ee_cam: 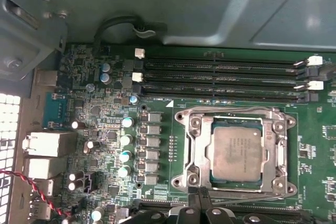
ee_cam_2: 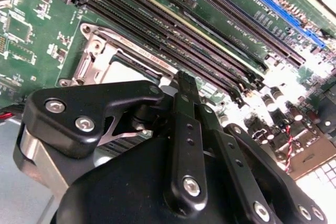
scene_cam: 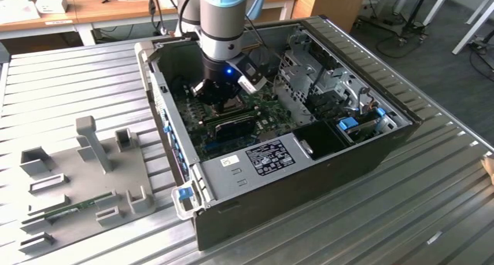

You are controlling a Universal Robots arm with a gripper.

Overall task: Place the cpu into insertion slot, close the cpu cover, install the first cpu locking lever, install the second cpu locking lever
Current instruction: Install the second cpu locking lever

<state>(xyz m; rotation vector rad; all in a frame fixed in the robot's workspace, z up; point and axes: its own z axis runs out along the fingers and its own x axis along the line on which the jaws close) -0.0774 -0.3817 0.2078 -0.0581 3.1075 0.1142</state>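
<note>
Now | cpu point(ee_cam: 236, 153): pale silver-beige square, seated flat in insertion slot point(ee_cam: 181, 153) | gripper point(ee_cam_2: 186, 85): fingers clenched, empty.

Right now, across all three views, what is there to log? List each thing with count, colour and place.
computer case: one, dark grey, lying open on the ribbed metal table.
green circuit board: one, inside the case.
insertion slot: one, silver rim, on the board beside the memory slots.
cpu: one, pale silver-beige, lying in the insertion slot.
cpu cover: one, silver frame, down around the cpu.
memory slots: two banks, black, one on each side of the socket.
grey fixture plate: one, at the exterior view's left of the case.
gripper: one, black, low over the board at the socket's edge.
</note>
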